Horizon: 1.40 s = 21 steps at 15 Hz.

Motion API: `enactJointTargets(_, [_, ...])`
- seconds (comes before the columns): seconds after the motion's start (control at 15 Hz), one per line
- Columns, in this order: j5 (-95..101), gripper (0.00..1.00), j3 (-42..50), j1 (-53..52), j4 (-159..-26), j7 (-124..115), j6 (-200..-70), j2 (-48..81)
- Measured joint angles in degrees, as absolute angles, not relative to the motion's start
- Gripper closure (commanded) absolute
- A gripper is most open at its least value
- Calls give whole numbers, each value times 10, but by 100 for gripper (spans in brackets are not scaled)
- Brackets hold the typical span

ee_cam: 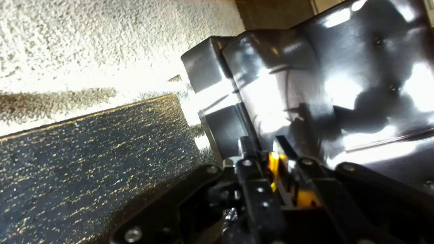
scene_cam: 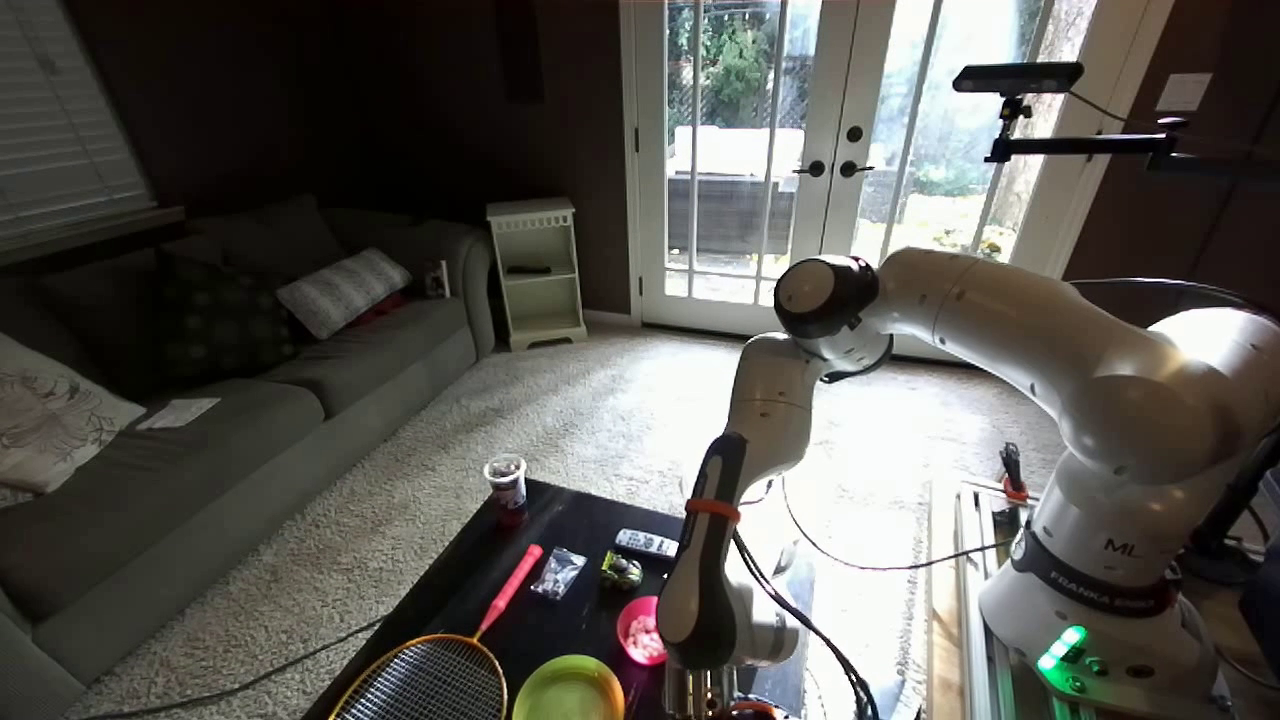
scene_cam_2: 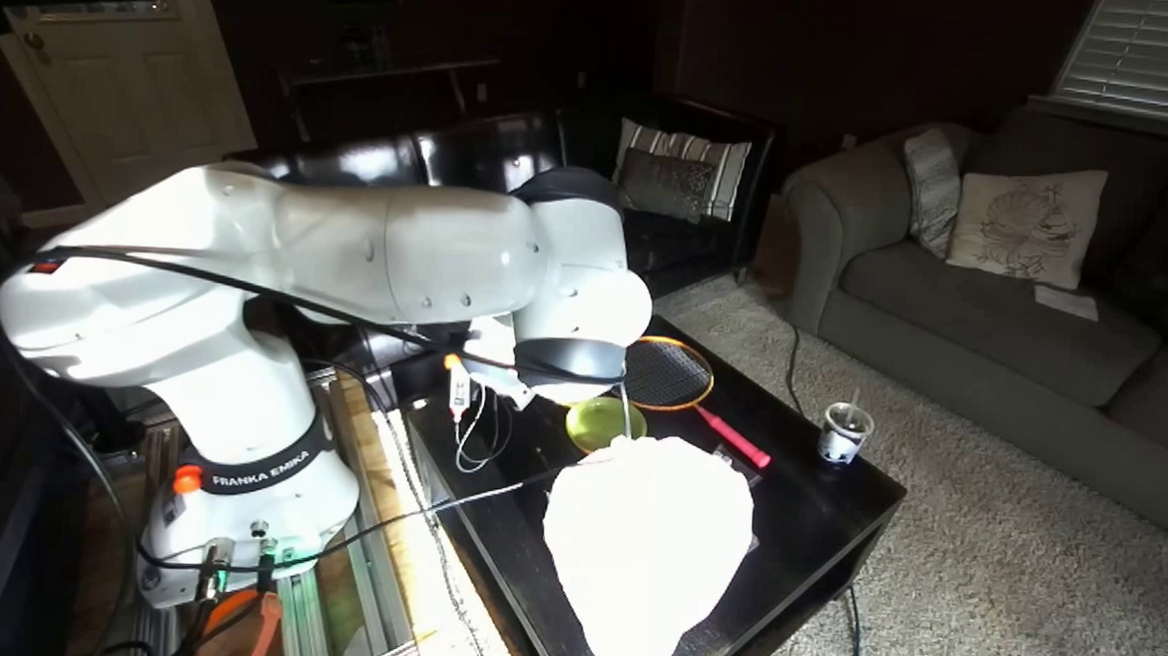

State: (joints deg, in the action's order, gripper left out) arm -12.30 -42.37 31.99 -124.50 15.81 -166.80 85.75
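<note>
In the wrist view my gripper (ee_cam: 264, 149) comes in from the bottom, its black fingers (ee_cam: 284, 146) close together with a narrow gap. A glossy yellow-orange thing (ee_cam: 274, 166) shows in that gap. It is blurred, and I cannot tell whether it is gripped or part of the gripper. In an exterior view the gripper's base is at the bottom edge, right of a lime-green plate (scene_cam: 568, 690) and a pink bowl (scene_cam: 630, 612) with pale pink pieces; the fingertips are cut off. The arm hides the gripper in an exterior view that also shows the plate (scene_cam_2: 594, 429).
The black table (scene_cam_2: 813, 540) also bears a badminton racket (scene_cam: 518, 580), a lidded cup (scene_cam: 508, 492), a clear packet (scene_cam: 558, 573), a remote (scene_cam: 647, 543) and a small green thing (scene_cam: 621, 570). A washed-out white shape (scene_cam_2: 647, 551) covers part of it. A shiny black couch (ee_cam: 271, 95) stands beyond.
</note>
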Motion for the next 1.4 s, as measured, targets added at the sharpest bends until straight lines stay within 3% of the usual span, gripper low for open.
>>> enactJointTargets(0.4, [-312, 95, -388, 307, -1186, 286, -1542, 855])
enactJointTargets(0.87, [-463, 95, -319, 171, -1093, 431, -1474, 855])
enactJointTargets(1.4, [-614, 95, -200, 25, -993, 487, -1231, 853])
